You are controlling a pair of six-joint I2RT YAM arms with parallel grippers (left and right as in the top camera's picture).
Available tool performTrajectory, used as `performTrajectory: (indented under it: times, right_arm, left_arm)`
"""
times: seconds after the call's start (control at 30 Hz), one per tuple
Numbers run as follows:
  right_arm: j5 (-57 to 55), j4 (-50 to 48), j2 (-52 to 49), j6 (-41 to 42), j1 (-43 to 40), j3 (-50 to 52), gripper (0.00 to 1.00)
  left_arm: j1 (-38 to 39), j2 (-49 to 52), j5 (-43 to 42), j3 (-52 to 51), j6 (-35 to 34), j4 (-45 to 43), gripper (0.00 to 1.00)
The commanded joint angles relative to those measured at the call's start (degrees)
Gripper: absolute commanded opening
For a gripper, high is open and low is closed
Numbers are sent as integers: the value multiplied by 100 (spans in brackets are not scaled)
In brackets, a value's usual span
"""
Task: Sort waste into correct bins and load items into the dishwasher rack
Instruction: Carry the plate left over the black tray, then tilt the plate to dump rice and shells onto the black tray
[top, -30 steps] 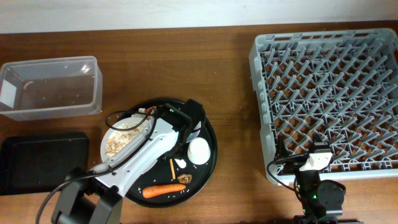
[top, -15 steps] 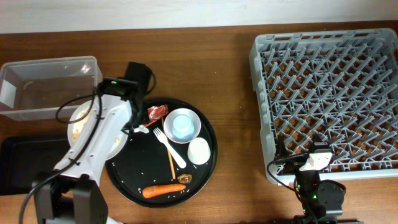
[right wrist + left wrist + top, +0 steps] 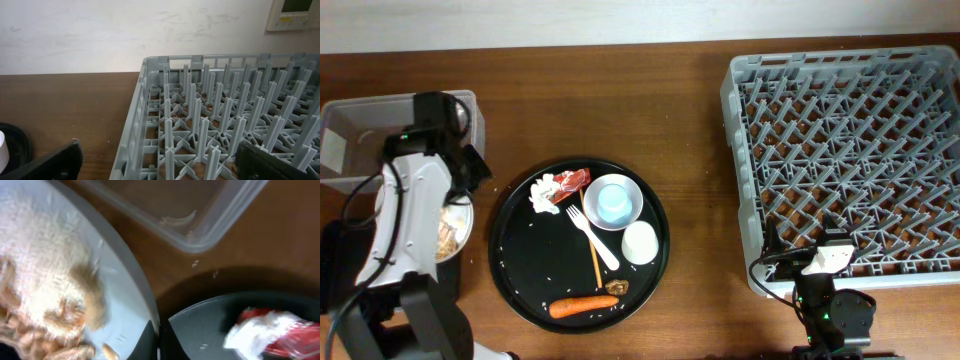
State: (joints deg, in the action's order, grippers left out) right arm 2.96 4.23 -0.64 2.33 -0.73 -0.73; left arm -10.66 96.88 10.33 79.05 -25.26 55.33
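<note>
My left gripper (image 3: pixel 468 168) is shut on the rim of the white plate (image 3: pixel 460 215), which carries the beige rice crumbs (image 3: pixel 447 238). It holds the plate left of the round tray, between the clear tub (image 3: pixel 360 140) and the black bin (image 3: pixel 332 262). The left wrist view shows the fingers (image 3: pixel 155 342) pinching the plate rim (image 3: pixel 125 275), the crumbs (image 3: pixel 45 280) and the tub corner (image 3: pixel 200 225). My right gripper (image 3: pixel 160 160) is open and empty at the front-left corner of the grey dishwasher rack (image 3: pixel 850 150).
The round black tray (image 3: pixel 520 265) holds a tissue (image 3: pixel 542 192), a red wrapper (image 3: pixel 572 180), a white bowl (image 3: pixel 630 215) with a blue cup (image 3: pixel 613 202), a white cup (image 3: pixel 640 242), a fork (image 3: pixel 592 235), chopsticks (image 3: pixel 596 268), a carrot (image 3: pixel 583 306) and a brown scrap (image 3: pixel 617 287).
My left arm has lifted the plate of crumbs off the tray and carried it left to beside the clear tub. The right arm has not moved.
</note>
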Motion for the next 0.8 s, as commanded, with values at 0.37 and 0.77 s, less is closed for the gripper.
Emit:
performTrajectory:
  times: [0.37,0.77]
  right_arm:
    - [-24,9,33,-42,31,42,98]
    - [-24,9,33,-42,31,42,99]
  left_arm:
    - [-2162,-15,-1834,136,437,-774,1]
    - [-3351,-15,-4548,136,525,-730,1]
